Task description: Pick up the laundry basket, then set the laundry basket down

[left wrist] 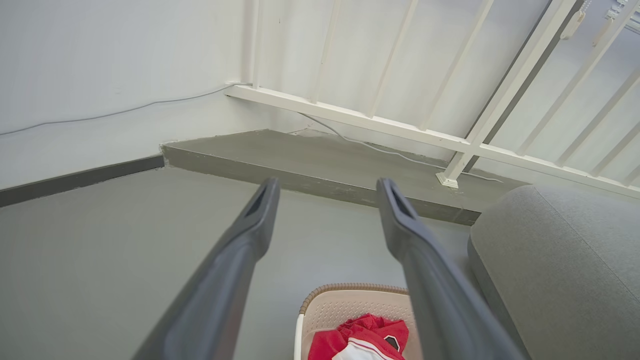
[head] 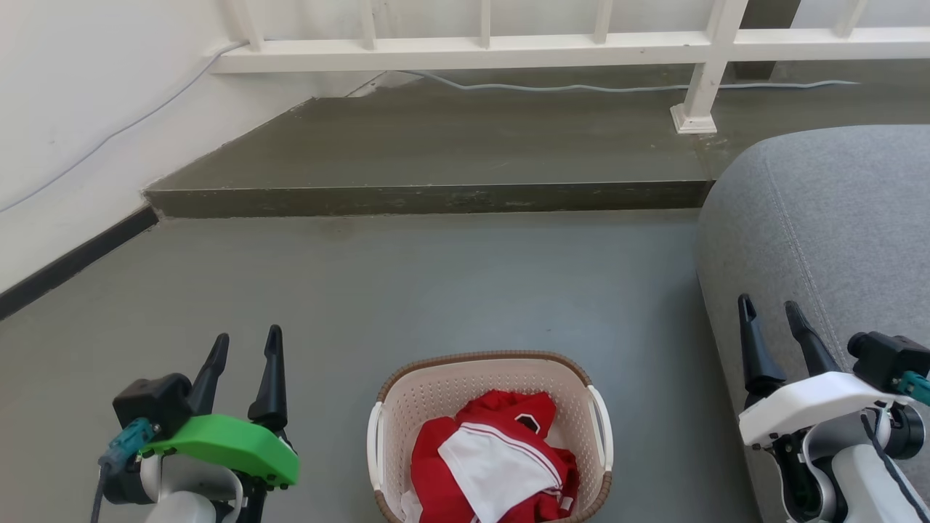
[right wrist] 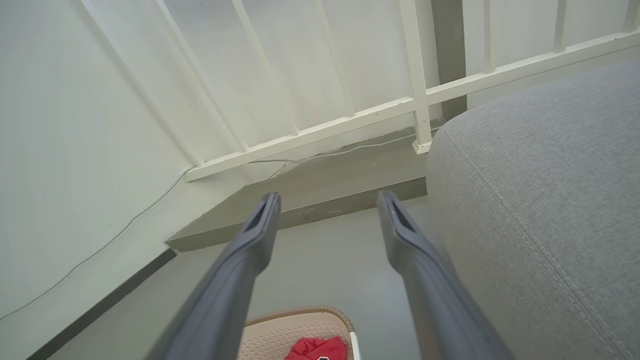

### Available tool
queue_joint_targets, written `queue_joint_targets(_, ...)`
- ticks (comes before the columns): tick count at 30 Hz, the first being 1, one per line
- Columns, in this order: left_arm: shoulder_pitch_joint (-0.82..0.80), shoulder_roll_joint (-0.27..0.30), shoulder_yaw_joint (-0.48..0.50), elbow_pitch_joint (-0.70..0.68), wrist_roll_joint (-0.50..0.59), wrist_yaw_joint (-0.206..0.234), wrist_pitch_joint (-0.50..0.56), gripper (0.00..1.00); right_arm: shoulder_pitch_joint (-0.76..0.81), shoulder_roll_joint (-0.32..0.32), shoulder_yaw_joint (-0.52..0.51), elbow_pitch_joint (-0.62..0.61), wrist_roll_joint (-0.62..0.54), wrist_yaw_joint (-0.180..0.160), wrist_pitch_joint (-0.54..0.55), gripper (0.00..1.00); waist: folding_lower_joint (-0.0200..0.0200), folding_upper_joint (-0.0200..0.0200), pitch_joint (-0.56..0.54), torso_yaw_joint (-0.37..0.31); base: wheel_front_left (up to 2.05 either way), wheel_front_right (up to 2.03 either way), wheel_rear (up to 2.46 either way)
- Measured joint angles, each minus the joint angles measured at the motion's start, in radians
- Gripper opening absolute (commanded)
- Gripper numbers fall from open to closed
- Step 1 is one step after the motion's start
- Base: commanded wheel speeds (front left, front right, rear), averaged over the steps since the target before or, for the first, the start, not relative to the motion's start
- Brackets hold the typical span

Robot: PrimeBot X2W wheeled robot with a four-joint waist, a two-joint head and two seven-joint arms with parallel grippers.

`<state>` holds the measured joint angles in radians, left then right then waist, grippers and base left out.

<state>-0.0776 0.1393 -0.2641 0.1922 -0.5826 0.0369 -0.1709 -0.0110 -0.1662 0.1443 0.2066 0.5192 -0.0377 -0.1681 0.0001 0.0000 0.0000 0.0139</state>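
Across mid-frame in the head view, open floor (head: 436,283) gives room ahead and left; the grey sofa (head: 821,218) closes the right edge. At bottom centre the laundry basket (head: 436,392) stands between my grippers, a handle (head: 374,443) facing each; its near end is cropped, so I cannot judge its long axis. Left gripper (head: 247,335) is nearer; right gripper (head: 768,303) overlaps the sofa. Both are spread, empty.

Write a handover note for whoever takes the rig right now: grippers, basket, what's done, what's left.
Left gripper: jaws apart, empty, left of the laundry basket, not touching.
Right gripper: jaws apart, empty, right of it, by the grey sofa.
Basket: on the floor between the arms, red and white clothes inside.
Done: nothing; no grasp yet.
Left: take both white side handles, lift, set down.
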Motion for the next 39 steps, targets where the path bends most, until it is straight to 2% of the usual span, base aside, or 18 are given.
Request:
queue_joint_targets(23,0.001,0.002,-0.079,0.027,0.264,0.053,-0.043,1.00,0.009,-0.006,0.049,0.010,-0.291,-0.044,-0.080,1.00,0.0000,0.0000,-0.002,0.000,0.00,0.00,0.00)
queue_joint_targets(39,0.001,0.001,-0.071,0.053,0.264,0.057,-0.041,1.00,0.020,0.002,0.035,0.012,-0.292,-0.042,-0.081,1.00,0.0000,0.0000,0.002,-0.008,0.00,0.00,0.00)
